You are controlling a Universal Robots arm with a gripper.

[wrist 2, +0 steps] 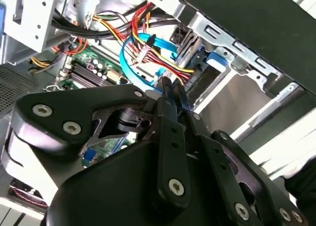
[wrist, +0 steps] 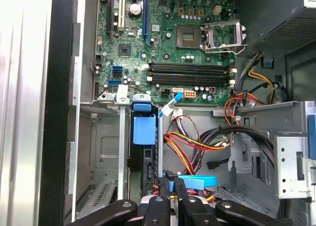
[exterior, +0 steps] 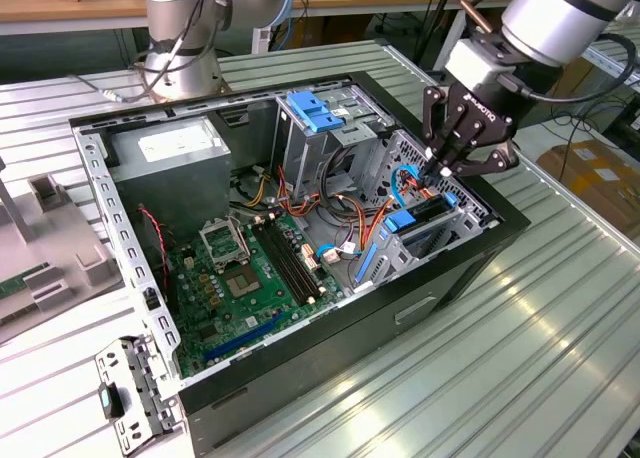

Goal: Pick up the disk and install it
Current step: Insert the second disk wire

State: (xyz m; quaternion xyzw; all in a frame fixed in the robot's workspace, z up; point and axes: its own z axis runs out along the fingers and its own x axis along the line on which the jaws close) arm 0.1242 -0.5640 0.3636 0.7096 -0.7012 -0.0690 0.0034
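Exterior view: gripper over the open PC case, fingertips pinched together on a blue cable by the drive bay, where the disk sits slotted. Second wrist view: fingers closed at the cable. First wrist view: disk seated in its bay beside the motherboard.

The arm is angled downward from the exterior view's right, and the gripper is held with its fingertips pressed together.
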